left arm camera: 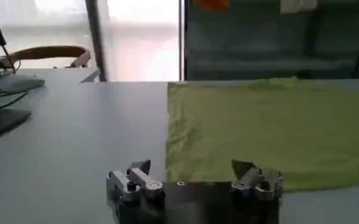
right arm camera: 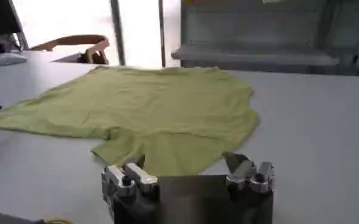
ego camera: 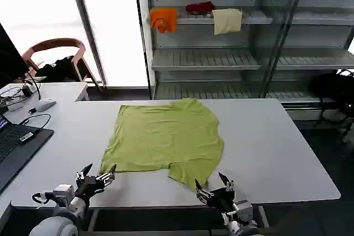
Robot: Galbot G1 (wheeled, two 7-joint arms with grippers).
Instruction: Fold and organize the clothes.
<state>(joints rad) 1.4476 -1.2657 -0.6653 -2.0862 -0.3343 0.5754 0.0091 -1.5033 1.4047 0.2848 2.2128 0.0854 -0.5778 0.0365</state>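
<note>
- Left gripper [ego camera: 97,176]: poised at the near edge of the table [ego camera: 276,147], toward its near-left corner, fingers spread apart and holding nothing; it sits just short of the T-shirt's near-left corner. In the left wrist view, the gripper [left arm camera: 194,176] faces the shirt's hem.
- Right gripper [ego camera: 213,186]: at the near edge of the table, to the right of the middle, fingers released and empty, just in front of the shirt's nearest flap. In the right wrist view, the gripper [right arm camera: 188,173] points at that flap.
- T-shirt [ego camera: 163,136]: lime yellow-green, spread flat, lightly wrinkled, across the middle of the table, reaching from close to the near edge up to the far edge; one flap hangs forward at its near-right part.
- Laptop [ego camera: 14,142]: dark, at the left edge of the table.
- Mouse [ego camera: 44,104]: white, with cables, on the neighbouring desk near the far-left corner.
- Chair [ego camera: 55,53]: wooden, behind that desk.
- Shelves [ego camera: 210,59]: metal, beyond the far edge, carrying orange [ego camera: 164,19], dark red [ego camera: 199,8] and cream [ego camera: 227,20] garments.
</note>
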